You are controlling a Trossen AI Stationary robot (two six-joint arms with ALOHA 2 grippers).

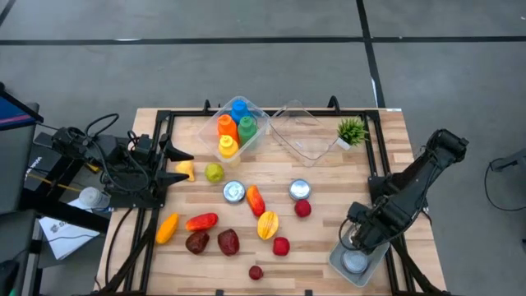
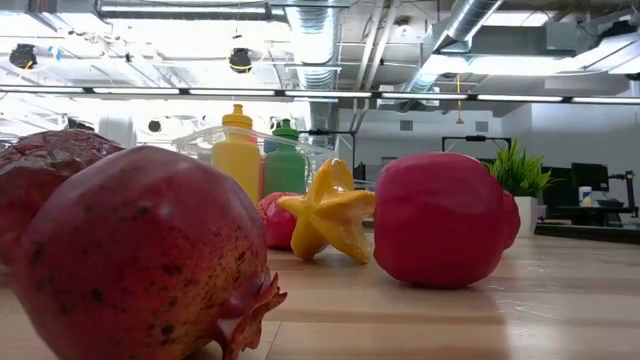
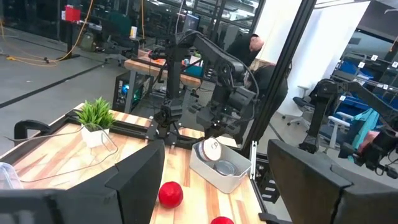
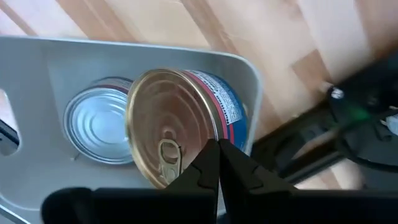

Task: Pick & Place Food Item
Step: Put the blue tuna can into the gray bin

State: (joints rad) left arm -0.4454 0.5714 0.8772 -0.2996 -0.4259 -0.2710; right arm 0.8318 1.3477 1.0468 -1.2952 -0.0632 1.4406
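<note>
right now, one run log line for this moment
right end effector: shut, over grey bin | bin: two cans, gold-lid can tilted | left end effector: open, waiting at table's left edge

**Wooden tabletop w/ scattered food items**

Light wood-plank tabletop (image 1: 329,238), black frame around it. Far side: clear bin (image 1: 237,131) w/ coloured bottles, empty clear tray (image 1: 300,136) beside it, small potted plant (image 1: 352,131) at far right. Mid: green lime (image 1: 214,173), two cans (image 1: 234,191) (image 1: 299,189), orange-red pepper (image 1: 256,199). Near side: starfruit (image 1: 267,224), two pomegranates (image 1: 228,242), red apple (image 1: 281,245). Near right corner: grey bin (image 1: 339,261) holding cans.
</note>
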